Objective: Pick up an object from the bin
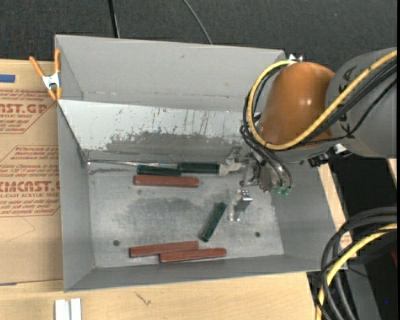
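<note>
Camera view: the tool (240,209) hangs low in the right half of the bin (153,72), just beside the upper end of a tilted dark green stick (213,221). That stick lies flat on the bin floor, a bit right of the middle. Honestly I can't tell from this angle whether the tool is released or clenched.

If that stick is the one to grab, my guess is it's an easy pick. It looks like a short rigid bar, probably light, and nothing that would squash or bend. The smooth sides might be a little slippery, so I'd pinch it across its narrow width near the middle so it doesn't swing. It lies on its own with bare floor on both sides, which helps.

Counting: three dark green by my reckoning. That's the tilted one plus the back green sticks (179,169), which look like two laid end to end along the back wall (could be one long piece). There are three reddish-brown too: a single brown stick (166,181) just in front of those, and a brown pair (177,251) side by side near the front wall.
</note>
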You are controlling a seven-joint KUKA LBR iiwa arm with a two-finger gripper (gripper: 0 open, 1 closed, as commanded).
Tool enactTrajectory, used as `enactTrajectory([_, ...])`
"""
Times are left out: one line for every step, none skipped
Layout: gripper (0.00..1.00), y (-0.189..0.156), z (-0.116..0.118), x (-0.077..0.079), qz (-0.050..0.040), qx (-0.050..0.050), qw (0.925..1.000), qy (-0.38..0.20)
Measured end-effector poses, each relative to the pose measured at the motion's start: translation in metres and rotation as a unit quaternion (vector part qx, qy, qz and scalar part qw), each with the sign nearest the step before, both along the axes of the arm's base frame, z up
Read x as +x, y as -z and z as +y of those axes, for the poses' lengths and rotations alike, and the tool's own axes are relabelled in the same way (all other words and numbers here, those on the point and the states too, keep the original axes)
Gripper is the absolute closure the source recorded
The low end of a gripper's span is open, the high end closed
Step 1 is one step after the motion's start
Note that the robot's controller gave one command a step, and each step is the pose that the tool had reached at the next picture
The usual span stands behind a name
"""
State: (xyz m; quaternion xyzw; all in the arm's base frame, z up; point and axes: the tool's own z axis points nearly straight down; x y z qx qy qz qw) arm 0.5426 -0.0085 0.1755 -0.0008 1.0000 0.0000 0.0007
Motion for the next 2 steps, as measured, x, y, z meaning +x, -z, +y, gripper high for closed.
enactTrajectory([0.0,0.0,0.0,0.0,0.0,0.0,1.0,0.0])
enactTrajectory([0.0,0.014,-0.001,-0.001,-0.0031,0.0,0.9996,-0.029])
